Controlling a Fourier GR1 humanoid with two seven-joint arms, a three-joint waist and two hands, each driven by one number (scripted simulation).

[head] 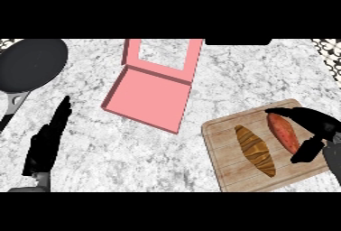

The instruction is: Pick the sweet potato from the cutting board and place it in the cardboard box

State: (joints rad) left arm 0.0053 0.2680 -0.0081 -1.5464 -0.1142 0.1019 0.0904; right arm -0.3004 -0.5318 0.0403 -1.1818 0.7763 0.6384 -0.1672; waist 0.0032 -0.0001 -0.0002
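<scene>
A reddish-orange sweet potato (283,131) lies on the right part of the wooden cutting board (226,135), next to a brown striped croissant (255,150). My right hand (318,126) hovers over the board's right edge, fingers arched above the sweet potato's far end and thumb near its near end, not closed on it. The pink box (148,98) lies open at upper centre, its lid (193,61) folded back. My left hand (45,140) rests at the left, fingers straight and pointing up.
A black frying pan (30,63) with a grey handle sits at the upper left on the marble counter (133,153). A dark object (237,41) shows at the top edge.
</scene>
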